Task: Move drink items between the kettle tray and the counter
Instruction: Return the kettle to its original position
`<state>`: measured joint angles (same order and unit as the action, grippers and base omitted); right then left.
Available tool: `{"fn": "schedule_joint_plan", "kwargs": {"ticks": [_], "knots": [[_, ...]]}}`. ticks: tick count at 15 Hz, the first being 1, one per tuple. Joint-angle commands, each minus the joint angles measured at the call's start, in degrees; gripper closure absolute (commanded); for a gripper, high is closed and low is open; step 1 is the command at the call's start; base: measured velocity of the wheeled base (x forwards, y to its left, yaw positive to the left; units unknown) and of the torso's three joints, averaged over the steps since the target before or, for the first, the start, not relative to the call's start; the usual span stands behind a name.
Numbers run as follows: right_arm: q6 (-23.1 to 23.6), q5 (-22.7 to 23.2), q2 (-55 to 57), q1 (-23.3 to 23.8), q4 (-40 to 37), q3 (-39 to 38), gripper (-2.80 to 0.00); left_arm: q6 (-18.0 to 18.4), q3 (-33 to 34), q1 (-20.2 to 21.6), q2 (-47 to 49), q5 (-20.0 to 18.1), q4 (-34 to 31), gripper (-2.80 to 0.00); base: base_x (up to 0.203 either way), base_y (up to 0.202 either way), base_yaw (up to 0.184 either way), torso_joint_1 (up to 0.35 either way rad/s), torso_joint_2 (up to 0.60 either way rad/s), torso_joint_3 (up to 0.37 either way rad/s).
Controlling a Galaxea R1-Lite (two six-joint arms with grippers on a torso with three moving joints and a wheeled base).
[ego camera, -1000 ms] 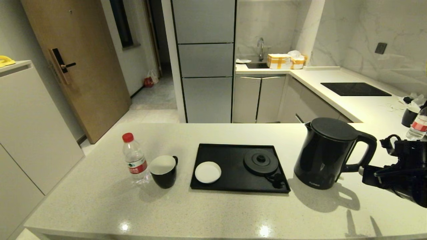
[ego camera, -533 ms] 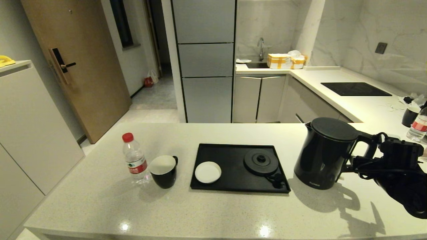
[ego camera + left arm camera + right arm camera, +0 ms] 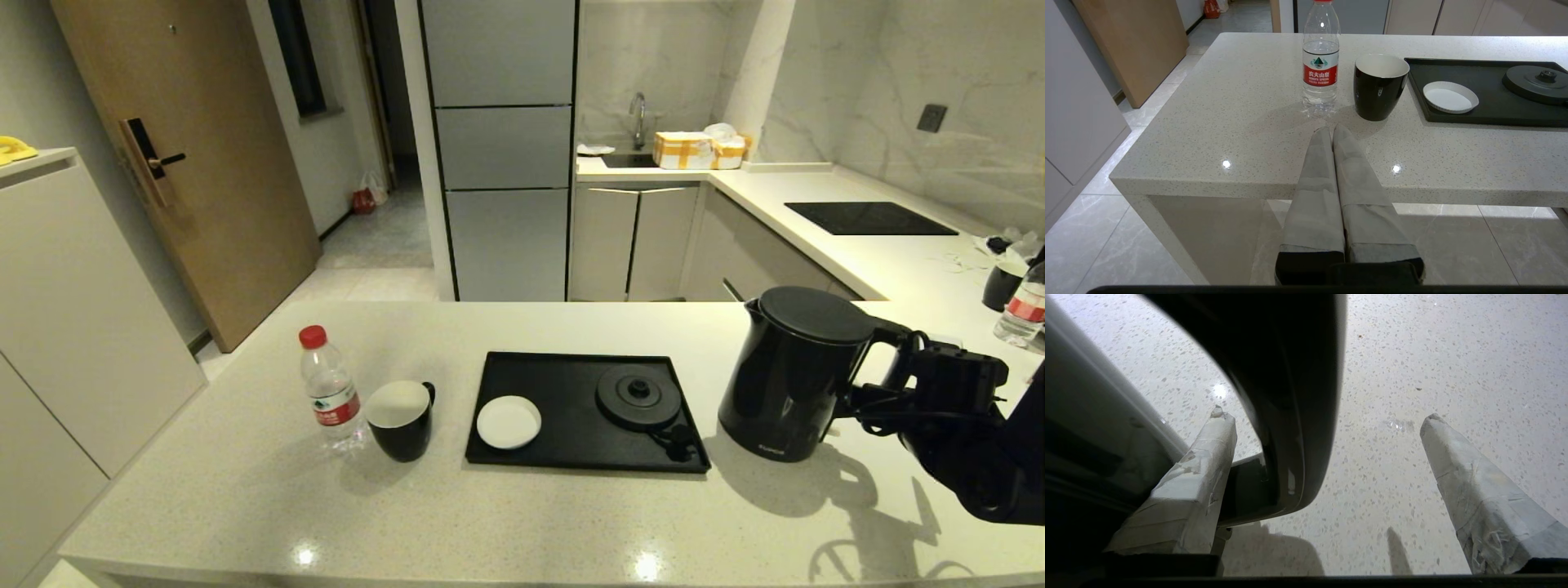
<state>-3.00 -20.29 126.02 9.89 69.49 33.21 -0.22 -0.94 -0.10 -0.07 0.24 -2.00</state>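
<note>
Since a second ago my right tool [image 3: 1323,416] has come in from the right to the kettle's [image 3: 790,371] loop handle [image 3: 1294,400]; it is spread wide, one finger [image 3: 1184,490] inside the loop, the other finger [image 3: 1478,490] outside, not clamped. Kettle stands upright on the surface [image 3: 522,514], just right of the kettle tray [image 3: 571,449], whose base disc [image 3: 638,396] is bare beside a white saucer [image 3: 509,421]. Left of the tray stand the mug [image 3: 400,420] and water bottle [image 3: 329,388], close together. My left tool [image 3: 1333,132] hangs closed, off the surface's near edge.
</note>
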Motion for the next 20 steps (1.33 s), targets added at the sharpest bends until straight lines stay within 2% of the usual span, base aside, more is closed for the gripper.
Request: {"fn": "schedule_joint_plan", "kwargs": {"ticks": [1,4,5,14,20], "knots": [[0.08,-0.17,2.45,0.64,1.46,0.96,-2.8,-0.04,-0.03,0.01,-0.01,0.02,-0.02,0.0,0.0,0.0,0.0,0.0,0.0,0.0],[0.1,-0.19,3.43,1.08,2.67,1.4,-2.8,-0.04,0.06,0.01,-0.01,0.02,-0.02,0.0,0.0,0.0,0.0,0.0,0.0,0.0],[0.1,-0.1,3.53,1.1,2.68,1.58,0.0,-0.04,-0.02,0.01,-0.01,0.02,-0.02,0.0,0.0,0.0,0.0,0.0,0.0,0.0],[0.36,0.16,3.54,1.01,3.68,1.03,0.0,-0.04,-0.03,0.01,-0.01,0.02,-0.02,0.0,0.0,0.0,0.0,0.0,0.0,0.0],[0.5,0.21,-6.01,-0.93,0.82,-0.55,0.0,-0.04,-0.03,0.01,-0.01,0.02,-0.02,0.0,0.0,0.0,0.0,0.0,0.0,0.0]]}}
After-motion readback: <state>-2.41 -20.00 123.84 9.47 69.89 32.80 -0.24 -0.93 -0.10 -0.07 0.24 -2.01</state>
